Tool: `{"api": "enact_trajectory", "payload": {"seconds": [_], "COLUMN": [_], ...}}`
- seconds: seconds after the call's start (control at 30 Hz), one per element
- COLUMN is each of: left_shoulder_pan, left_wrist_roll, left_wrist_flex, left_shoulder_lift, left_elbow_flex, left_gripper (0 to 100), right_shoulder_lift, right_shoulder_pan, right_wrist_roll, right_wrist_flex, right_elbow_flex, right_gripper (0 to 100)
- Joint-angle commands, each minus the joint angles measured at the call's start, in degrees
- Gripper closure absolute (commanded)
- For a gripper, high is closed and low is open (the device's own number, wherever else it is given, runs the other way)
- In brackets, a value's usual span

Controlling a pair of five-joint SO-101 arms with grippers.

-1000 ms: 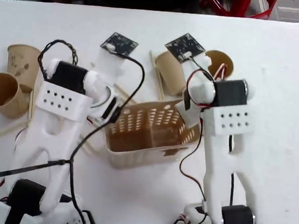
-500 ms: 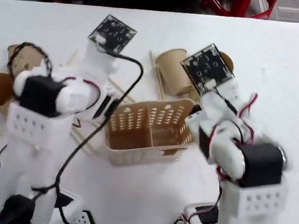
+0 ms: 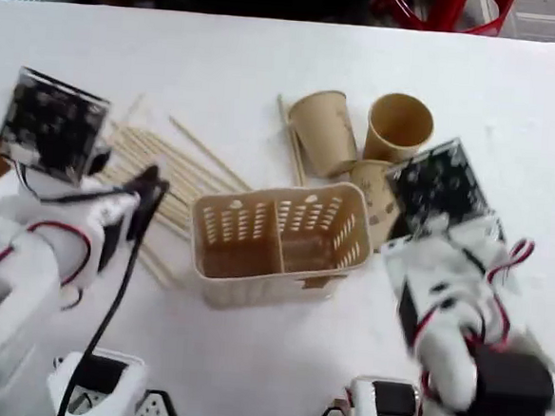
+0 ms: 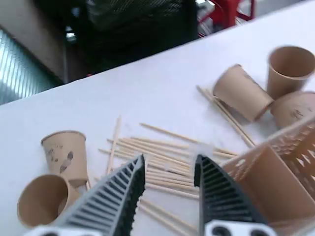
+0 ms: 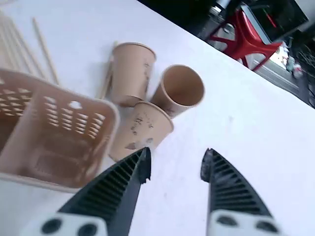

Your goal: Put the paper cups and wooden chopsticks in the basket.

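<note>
Chopsticks just beyond left claw

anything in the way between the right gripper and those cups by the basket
Nothing visible. The open right gripper faces the nearest paper cup across bare table; the basket sits beside that cup, not between.

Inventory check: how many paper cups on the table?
5. Three by the right end of the basket: lying cup, open-mouth cup, cup nearest basket. Two left of the chopsticks: standing cup, sideways cup. Arms may hide more.
</note>
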Motion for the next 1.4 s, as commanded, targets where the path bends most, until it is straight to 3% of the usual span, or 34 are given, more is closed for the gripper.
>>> {"api": "enact_trajectory", "payload": {"seconds": [0.0, 0.2, 0.3, 0.6, 0.97, 1.37], "left_shoulder_pan": [-9.27, -11.47, -12.09, -13.14, -13.23, -13.23], "left_wrist_roll": [5.36, 15.38, 15.91, 17.58, 17.58, 17.49], "left_wrist_flex": [-8.62, -35.08, -42.90, -52.13, -52.57, -52.57], "left_shoulder_lift": [0.22, 1.19, 0.92, 1.19, 1.27, 1.27], "left_elbow_flex": [11.43, 42.81, 50.73, 57.58, 58.29, 58.37], "left_gripper": [82, 82, 82, 82, 82, 82], "right_shoulder_lift": [11.65, 37.23, 47.34, 67.12, 79.69, 78.46], "right_shoulder_pan": [6.64, 6.90, 6.90, 6.29, 6.46, 6.02], "right_wrist_roll": [2.02, -4.75, -5.98, -8.88, -12.22, -14.33], "right_wrist_flex": [-8.13, -14.11, -14.55, -14.55, -14.90, -5.67], "right_elbow_flex": [0.88, -8.97, -16.97, -29.54, -40.00, -47.56], "right_gripper": [82.1, 82.1, 82.1, 82.1, 82.1, 82.2]}}
